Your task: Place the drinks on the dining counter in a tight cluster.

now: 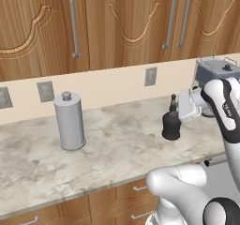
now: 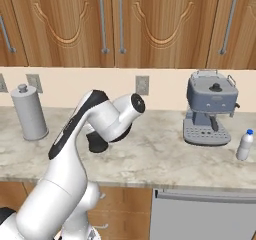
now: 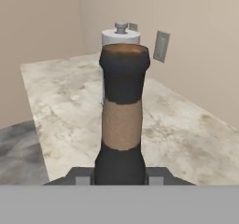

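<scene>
You are looking at the gripper [image 1: 176, 110] clenching the black bottle [image 1: 171, 123] at its neck, jaws nearly closed around it. In the hand view the bottle's neck [image 3: 122, 120] is rising between the finger tips, showing a tan band with no readable writing. The bottle is standing on the marble worktop [image 1: 117, 144], about midway from front to back. The small white bottle [image 2: 244, 145] is sitting near the worktop's front edge, just beside the grey coffee machine [image 2: 210, 109]. A grey canister [image 1: 69, 121] is standing well apart.
</scene>
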You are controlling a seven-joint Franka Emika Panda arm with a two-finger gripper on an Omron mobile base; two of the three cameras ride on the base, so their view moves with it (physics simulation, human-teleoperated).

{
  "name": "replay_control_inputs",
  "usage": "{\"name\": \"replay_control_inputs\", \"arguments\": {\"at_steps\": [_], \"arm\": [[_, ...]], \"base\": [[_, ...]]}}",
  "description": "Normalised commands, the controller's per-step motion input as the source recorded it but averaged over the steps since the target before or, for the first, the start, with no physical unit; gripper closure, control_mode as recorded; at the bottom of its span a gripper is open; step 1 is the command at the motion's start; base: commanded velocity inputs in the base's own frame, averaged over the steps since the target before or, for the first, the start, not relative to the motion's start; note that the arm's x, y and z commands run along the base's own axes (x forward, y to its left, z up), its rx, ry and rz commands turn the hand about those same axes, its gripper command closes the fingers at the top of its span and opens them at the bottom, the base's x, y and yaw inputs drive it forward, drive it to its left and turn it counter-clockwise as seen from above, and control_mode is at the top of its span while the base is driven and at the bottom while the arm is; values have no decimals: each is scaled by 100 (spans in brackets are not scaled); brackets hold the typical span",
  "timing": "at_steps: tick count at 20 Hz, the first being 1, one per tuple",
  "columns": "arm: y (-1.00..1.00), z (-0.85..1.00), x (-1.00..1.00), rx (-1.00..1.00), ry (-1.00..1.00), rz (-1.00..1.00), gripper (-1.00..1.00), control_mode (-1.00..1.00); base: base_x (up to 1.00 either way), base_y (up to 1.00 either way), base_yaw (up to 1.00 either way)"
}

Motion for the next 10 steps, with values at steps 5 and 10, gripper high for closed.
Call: {"name": "replay_control_inputs", "arguments": {"at_steps": [5,10], "arm": [[0,0,0,0,0,0,100,100],[0,0,0,0,0,0,100,100]], "base": [[-100,-8,-3],[-71,3,14]]}}
